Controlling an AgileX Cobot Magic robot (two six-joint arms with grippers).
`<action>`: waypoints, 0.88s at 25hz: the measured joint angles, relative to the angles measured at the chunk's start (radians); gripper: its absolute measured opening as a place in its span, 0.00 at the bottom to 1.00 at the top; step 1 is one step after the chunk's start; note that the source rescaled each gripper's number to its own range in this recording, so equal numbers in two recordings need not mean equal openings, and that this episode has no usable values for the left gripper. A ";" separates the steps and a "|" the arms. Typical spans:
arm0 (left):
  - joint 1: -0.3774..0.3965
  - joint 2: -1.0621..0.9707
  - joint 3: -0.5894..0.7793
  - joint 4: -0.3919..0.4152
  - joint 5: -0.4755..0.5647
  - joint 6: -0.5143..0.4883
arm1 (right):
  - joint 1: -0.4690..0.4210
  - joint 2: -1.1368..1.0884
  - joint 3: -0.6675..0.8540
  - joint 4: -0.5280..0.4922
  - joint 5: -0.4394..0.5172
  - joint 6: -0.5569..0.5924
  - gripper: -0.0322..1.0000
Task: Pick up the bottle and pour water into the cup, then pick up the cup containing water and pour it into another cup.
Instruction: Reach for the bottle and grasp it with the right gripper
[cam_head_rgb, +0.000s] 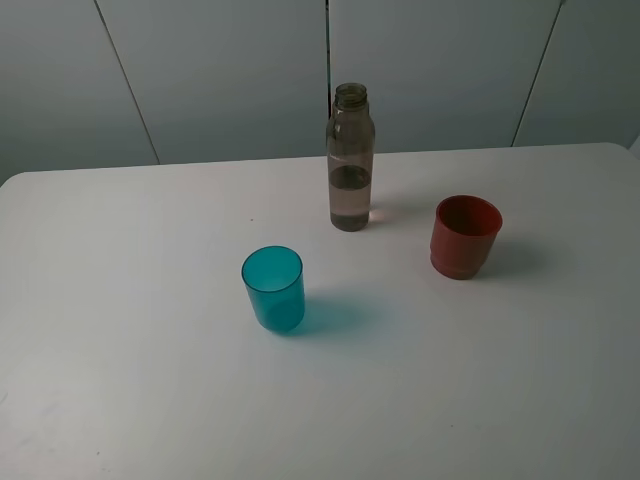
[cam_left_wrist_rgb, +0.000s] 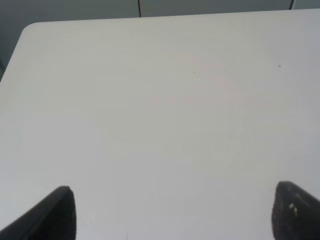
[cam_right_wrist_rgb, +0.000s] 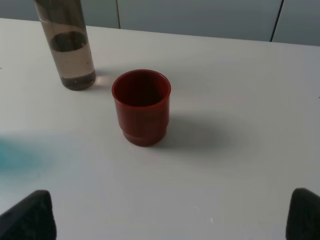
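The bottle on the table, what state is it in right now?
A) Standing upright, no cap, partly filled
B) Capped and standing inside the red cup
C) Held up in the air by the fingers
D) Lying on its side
A: the bottle stands upright on the table, its threaded neck open and a liquid line showing partway up, with nothing gripping it.

Bottle (cam_head_rgb: 350, 160) upright on table (cam_head_rgb: 120, 400), rear centre. Cup (cam_head_rgb: 273, 290) front-left of it; other cup (cam_head_rgb: 465, 237) to its right, all apart.

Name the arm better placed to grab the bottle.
Right, probably. The right gripper is open with the bottle ahead in its wrist view; the left gripper faces only bare table.
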 joint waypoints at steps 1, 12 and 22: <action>0.000 0.000 0.000 0.000 0.000 0.000 | 0.000 0.000 0.000 0.000 0.000 0.000 1.00; 0.000 0.000 0.000 0.000 0.000 0.000 | 0.000 0.000 0.000 0.000 0.000 0.000 1.00; 0.000 0.000 0.000 0.000 0.000 0.000 | 0.000 0.000 0.000 0.000 0.000 0.000 1.00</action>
